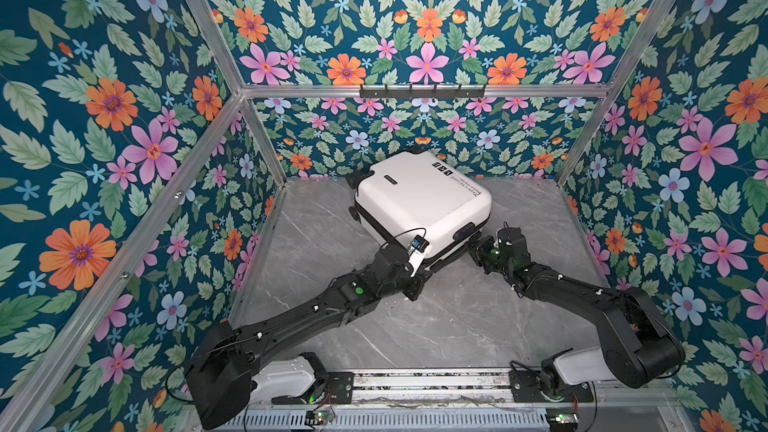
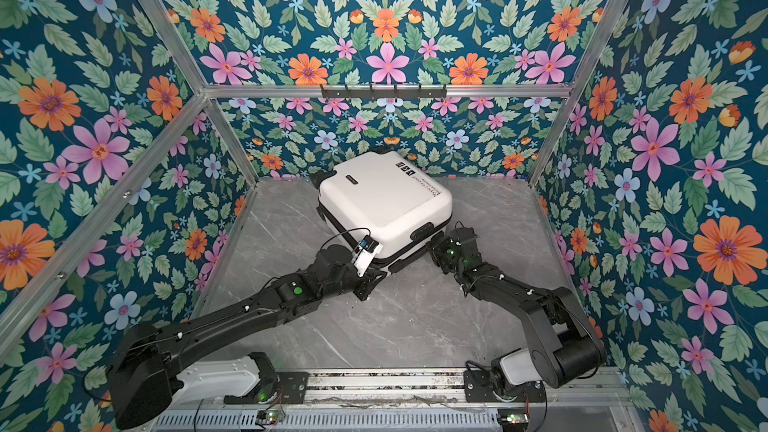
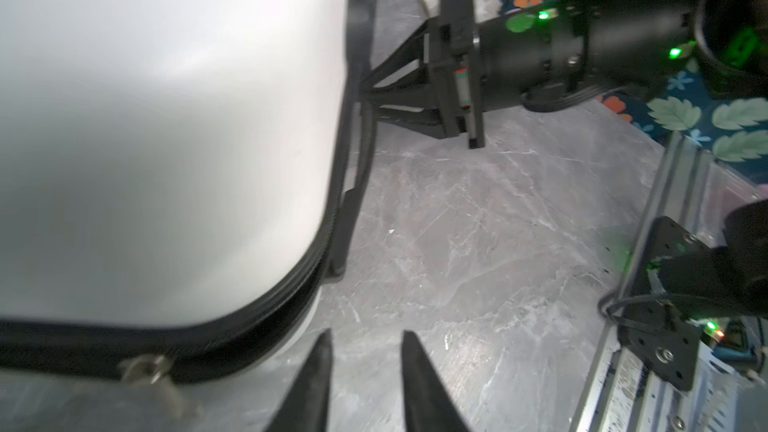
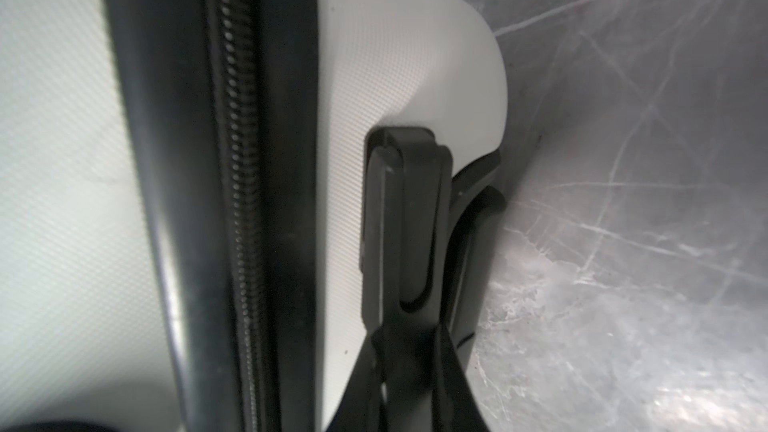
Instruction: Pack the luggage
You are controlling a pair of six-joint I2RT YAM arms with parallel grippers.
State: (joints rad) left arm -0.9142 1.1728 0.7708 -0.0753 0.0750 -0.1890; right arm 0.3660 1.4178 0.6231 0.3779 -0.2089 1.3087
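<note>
Luggage (image 1: 419,205) closed, looks zipped, near tabletop (image 1: 457,317) back edge; left fingers (image 3: 311,380) released, right fingers (image 4: 361,392) clenching handle (image 4: 407,222); packing seems nearly finished.

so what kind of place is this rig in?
Looks like a staged robot test cell, not a real room: aluminium frame with floral-print walls, marble-look tabletop, a mounting rail along the front, the luggage mid-table.

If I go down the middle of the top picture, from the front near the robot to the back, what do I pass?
In a top view, near to far: metal rail → grey marble table → luggage → black hook rack.
</note>
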